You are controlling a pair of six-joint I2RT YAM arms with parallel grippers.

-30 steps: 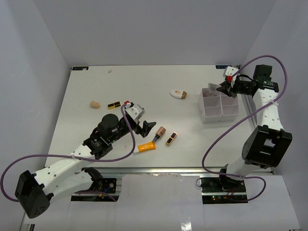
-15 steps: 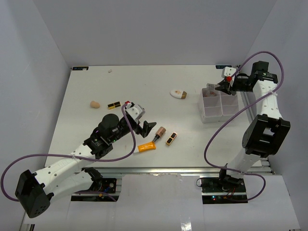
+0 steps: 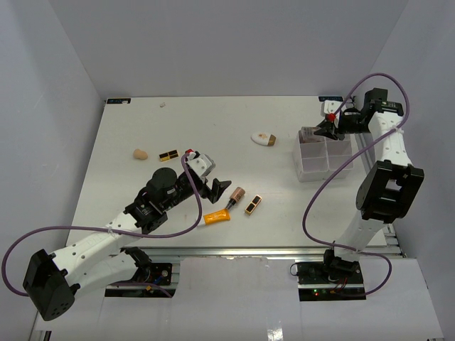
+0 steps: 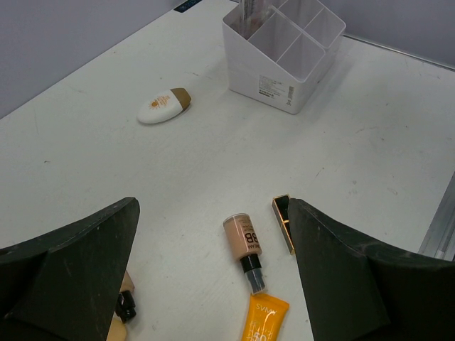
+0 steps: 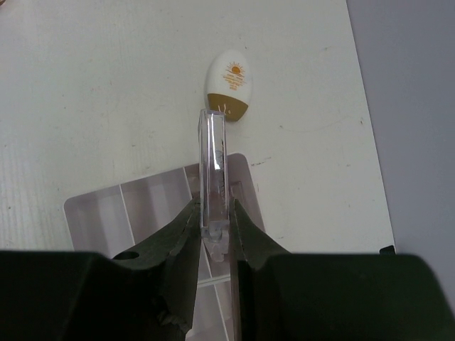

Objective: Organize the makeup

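**Makeup on desk: one piece gripped, the rest lying loose**

- Flat clear packet: held upright and edge-on between the right gripper's jaws, which are closed to a narrow gap on it. It hangs over the far side of the white tray. The far-left compartment lies beneath it.
- White tray: six compartments. It stands by the right edge of the desk, toward the far right corner.
- White oval compact: lies flat to the left of the tray, apart from it, in the far half of the desk. One end is brown.
- Beige sponge: lies toward the left edge, about midway between the far and near edges.
- Black-gold case: lies just right of the sponge, not touching it.
- Beige BB bottle: lies on its side near the desk's middle, toward the near edge, with its black neck pointing at the near edge.
- Second black-gold case: lies just right of the bottle, apart from it.
- Orange tube: lies on the near-edge side of the bottle, with one end close to the bottle's black neck. Whether they touch cannot be told.
- Left gripper: jaws spread wide and holding nothing. It hangs above the desk just left of the bottle. In its wrist view the bottle, the second case and the tube lie between the two fingers.
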